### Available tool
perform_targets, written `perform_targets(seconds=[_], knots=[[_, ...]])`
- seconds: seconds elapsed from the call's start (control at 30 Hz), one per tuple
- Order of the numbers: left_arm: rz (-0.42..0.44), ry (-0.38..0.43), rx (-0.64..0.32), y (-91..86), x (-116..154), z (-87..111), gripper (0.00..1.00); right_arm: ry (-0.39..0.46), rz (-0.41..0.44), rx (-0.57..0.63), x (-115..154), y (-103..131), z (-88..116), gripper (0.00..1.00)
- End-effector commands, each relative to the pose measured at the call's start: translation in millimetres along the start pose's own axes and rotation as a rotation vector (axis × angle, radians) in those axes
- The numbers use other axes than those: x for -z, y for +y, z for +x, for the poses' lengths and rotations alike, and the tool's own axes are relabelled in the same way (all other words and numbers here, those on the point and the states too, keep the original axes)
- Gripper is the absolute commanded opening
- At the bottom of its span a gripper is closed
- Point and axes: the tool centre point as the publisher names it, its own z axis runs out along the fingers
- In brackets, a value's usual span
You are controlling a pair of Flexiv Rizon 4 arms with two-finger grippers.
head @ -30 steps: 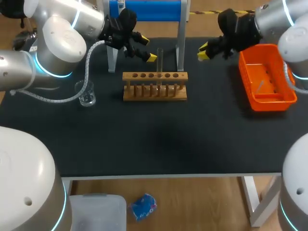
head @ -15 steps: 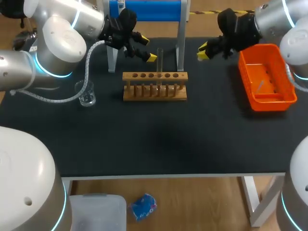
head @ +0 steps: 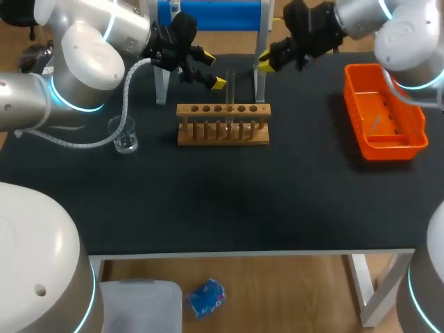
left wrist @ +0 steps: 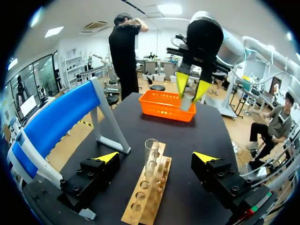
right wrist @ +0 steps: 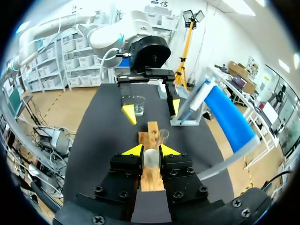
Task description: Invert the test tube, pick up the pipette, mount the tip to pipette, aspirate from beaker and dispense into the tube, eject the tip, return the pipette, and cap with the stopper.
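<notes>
A clear test tube (head: 231,84) stands upright in the wooden rack (head: 223,125). My left gripper (head: 214,71) is open just left of the tube; in the left wrist view the tube (left wrist: 151,157) rises between its spread fingertips (left wrist: 107,158) without touching them. My right gripper (head: 267,64) hangs just right of the tube, shut on a pale stopper (right wrist: 151,158). The left wrist view shows that gripper (left wrist: 191,90) beyond the tube with the stopper (left wrist: 187,101) between its tips. From the right wrist, the tube (right wrist: 163,136) stands just ahead of the stopper.
A glass beaker (head: 123,134) stands left of the rack, below my left arm. An orange tray (head: 383,111) sits at the right. A blue-topped metal stand (head: 208,14) rises behind the rack, its legs flanking my left gripper's tips.
My right arm has swung left from beside the orange tray to just right of the tube, carrying the stopper. The left arm and the tube have stayed put.
</notes>
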Motion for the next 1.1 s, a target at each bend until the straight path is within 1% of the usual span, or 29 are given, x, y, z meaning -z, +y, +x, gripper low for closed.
perform_targets(seconds=[0.03, 0.23, 0.47, 0.8, 1.1], knots=[[-0.005, 0.003, 0.001, -1.0, 1, -0.6, 1.00, 0.057, 0.017, 0.017, -24, 12, -16, 0.00], [-0.005, 0.003, 0.001, -1.0, 1, -0.6, 1.00, 0.084, 0.017, 0.025, -40, 19, -21, 0.00], [-0.005, 0.003, 0.001, -1.0, 1, -0.6, 1.00, 0.104, 0.014, 0.026, -54, 21, -22, 0.00], [-0.005, 0.003, 0.001, -1.0, 1, -0.6, 1.00, 0.120, 0.032, 0.044, -62, 23, -26, 0.00], [-0.005, 0.003, 0.001, -1.0, 1, -0.6, 1.00, 0.140, 0.045, 0.041, -69, 19, -27, 0.00]])
